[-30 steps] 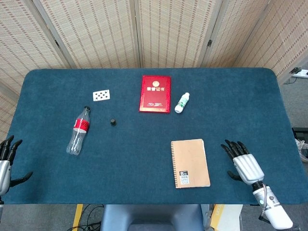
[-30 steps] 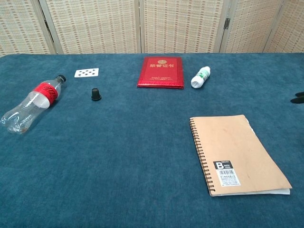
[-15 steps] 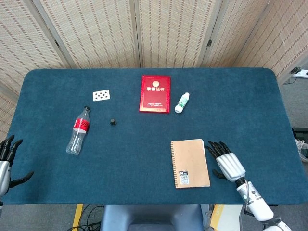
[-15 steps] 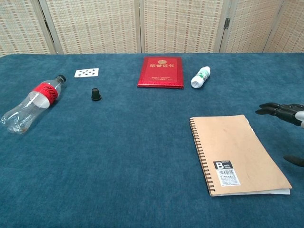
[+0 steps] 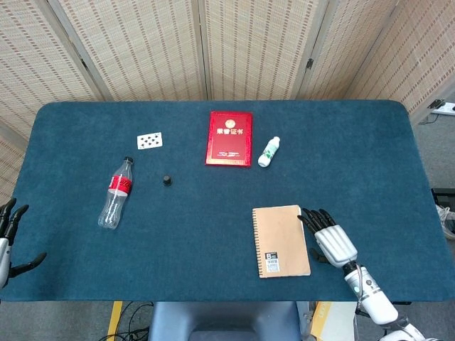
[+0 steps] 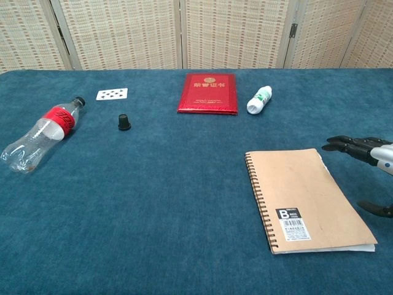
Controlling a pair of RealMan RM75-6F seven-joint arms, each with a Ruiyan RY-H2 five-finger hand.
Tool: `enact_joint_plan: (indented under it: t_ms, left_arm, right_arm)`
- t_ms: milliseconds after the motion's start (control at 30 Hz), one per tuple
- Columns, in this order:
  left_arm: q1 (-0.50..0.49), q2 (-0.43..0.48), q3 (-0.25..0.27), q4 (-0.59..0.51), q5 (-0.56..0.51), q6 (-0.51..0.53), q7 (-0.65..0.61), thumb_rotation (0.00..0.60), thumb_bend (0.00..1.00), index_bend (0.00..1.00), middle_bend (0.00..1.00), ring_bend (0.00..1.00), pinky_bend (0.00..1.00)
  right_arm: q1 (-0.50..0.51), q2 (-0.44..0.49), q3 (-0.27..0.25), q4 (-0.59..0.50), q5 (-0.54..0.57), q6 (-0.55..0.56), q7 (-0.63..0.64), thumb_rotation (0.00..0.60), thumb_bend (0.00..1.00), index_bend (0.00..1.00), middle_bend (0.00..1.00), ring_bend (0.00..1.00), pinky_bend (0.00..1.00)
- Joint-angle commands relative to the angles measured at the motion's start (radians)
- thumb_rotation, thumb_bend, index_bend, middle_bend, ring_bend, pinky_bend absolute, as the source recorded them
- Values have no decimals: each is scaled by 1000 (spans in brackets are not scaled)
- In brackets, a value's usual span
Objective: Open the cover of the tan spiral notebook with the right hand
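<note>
I have my right hand [image 5: 329, 239] spread flat and holding nothing, just beside the free right edge of the tan spiral notebook [image 5: 281, 241], which lies shut near the table's [image 5: 355, 163] front edge, spiral on its left; I judge I should slip fingertips under that cover edge and swing it leftward; bare cloth lies left of the spiral; my left hand [image 5: 8, 241] rests spread and unladen, far off.

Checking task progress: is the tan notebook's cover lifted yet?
No, the tan spiral notebook lies closed and flat, with the right hand open beside its right edge.
</note>
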Motion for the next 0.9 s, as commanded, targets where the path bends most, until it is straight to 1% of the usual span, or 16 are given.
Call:
enact_joint_plan:
  t_ms: [33, 467, 900]
  left_arm:
    - [0, 0, 0, 0, 0, 1, 0, 600, 117, 115, 0, 69, 148]
    - [0, -2, -4, 2, -4, 0, 4, 600, 117, 115, 0, 69, 148]
    - [4, -13, -13, 4, -14, 14, 34, 600, 117, 115, 0, 69, 148]
  right_arm:
    - [2, -2, -2, 2, 3, -4, -1, 600, 383, 0, 0, 0, 0]
    - [11, -26, -5, 20, 19, -9, 0, 600, 383, 0, 0, 0, 0]
    - [19, -57, -2, 51, 19, 5, 42, 600, 376, 0, 0, 0, 0]
